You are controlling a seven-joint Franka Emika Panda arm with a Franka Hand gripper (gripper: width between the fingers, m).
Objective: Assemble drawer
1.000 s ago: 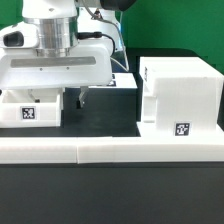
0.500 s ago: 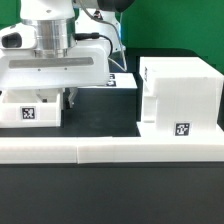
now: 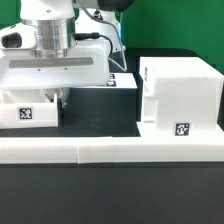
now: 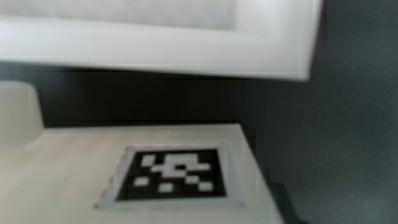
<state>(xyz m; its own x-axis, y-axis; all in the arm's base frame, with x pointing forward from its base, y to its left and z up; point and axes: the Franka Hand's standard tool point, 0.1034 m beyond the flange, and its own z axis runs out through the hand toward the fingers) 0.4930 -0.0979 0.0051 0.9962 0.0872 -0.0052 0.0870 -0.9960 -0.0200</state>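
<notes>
**Bright room, blurry wrist camera**

Strong, even light washes the exterior view; the white drawer housing (image 3: 180, 95) nearly bleaches out against the dark tabletop (image 3: 100, 110), faint shadow at its base. The wrist view is dimmer and blurred, its tag (image 4: 175, 172) fuzzy-edged.

I see a long low white plastic bar (image 3: 110, 150) lying across the front of the flat black table (image 3: 100, 118). It runs from the exterior view's left edge to the exterior view's right edge. There is a thin join line in it, a bit left of the middle. Further back, a thin flat white marker board (image 3: 131, 85) lies on the table. I can see two black square tags (image 3: 122, 81) on it. Most of that board is hidden. At the back is a plain green wall (image 3: 185, 25). In the wrist view the dark table (image 4: 347, 130) shows too, all blurry.
</notes>
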